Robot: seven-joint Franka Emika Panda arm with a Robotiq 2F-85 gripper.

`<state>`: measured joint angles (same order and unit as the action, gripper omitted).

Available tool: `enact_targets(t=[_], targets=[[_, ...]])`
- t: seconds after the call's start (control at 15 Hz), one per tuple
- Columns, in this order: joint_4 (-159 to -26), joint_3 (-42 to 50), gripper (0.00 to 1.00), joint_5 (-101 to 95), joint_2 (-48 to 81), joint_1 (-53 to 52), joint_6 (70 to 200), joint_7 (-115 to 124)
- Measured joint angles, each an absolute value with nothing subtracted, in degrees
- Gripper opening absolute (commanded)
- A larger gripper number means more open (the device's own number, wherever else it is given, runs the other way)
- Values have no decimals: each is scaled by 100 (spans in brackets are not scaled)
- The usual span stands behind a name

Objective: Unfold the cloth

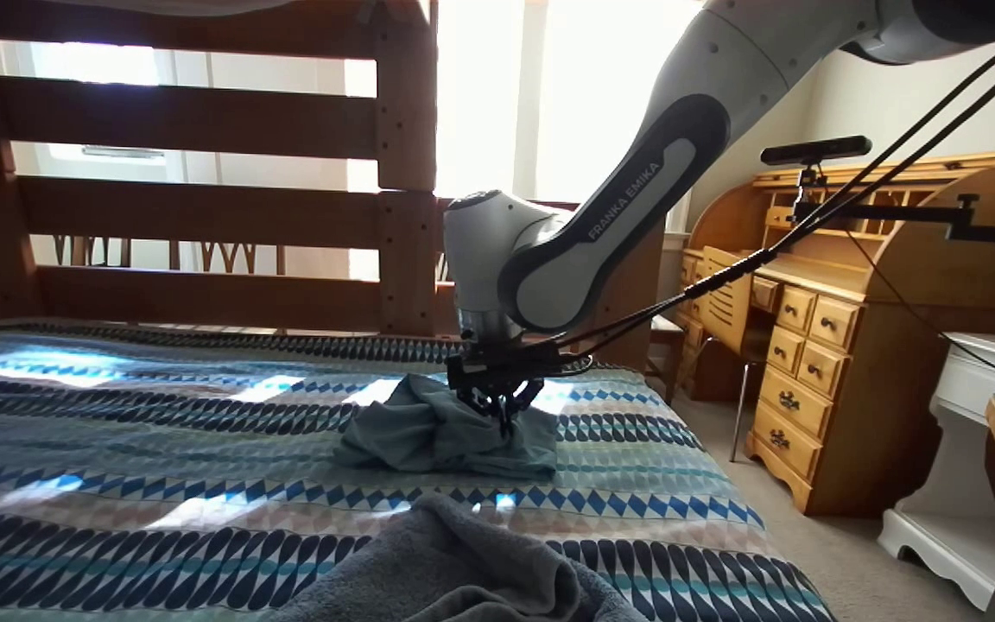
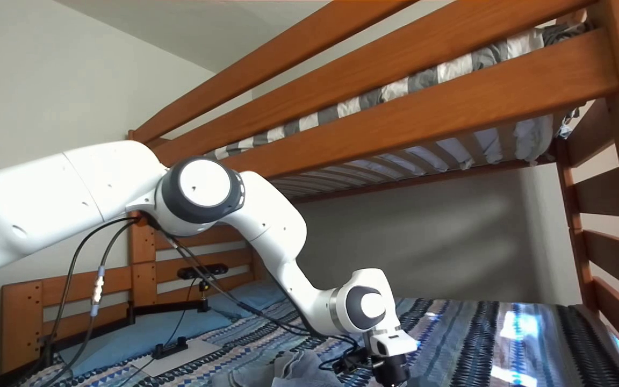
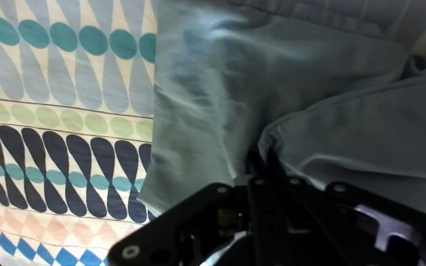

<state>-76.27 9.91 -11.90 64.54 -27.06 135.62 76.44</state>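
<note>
Cloth (image 1: 441, 442) (rumpled, grey-green), one fold tight between jaws

The arm (image 1: 636, 177) is sloping down toward the cloth (image 1: 415, 432), with the elbow (image 2: 202, 183) bent. The wrist (image 1: 482, 255) is hanging nearly upright above the cloth. The gripper (image 3: 263, 156) is pointing down into it, and its two fingers (image 3: 260, 207) are standing close together, holding a fold between their tips.
</note>
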Motion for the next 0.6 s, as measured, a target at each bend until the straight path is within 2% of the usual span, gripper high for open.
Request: enact_targets(t=[0.13,0.6], targets=[[-7624,991,1,-1190,6455,-2699,13562,7641],[-7733,1328,1,-1202,6260,-2712,13518,7953]])
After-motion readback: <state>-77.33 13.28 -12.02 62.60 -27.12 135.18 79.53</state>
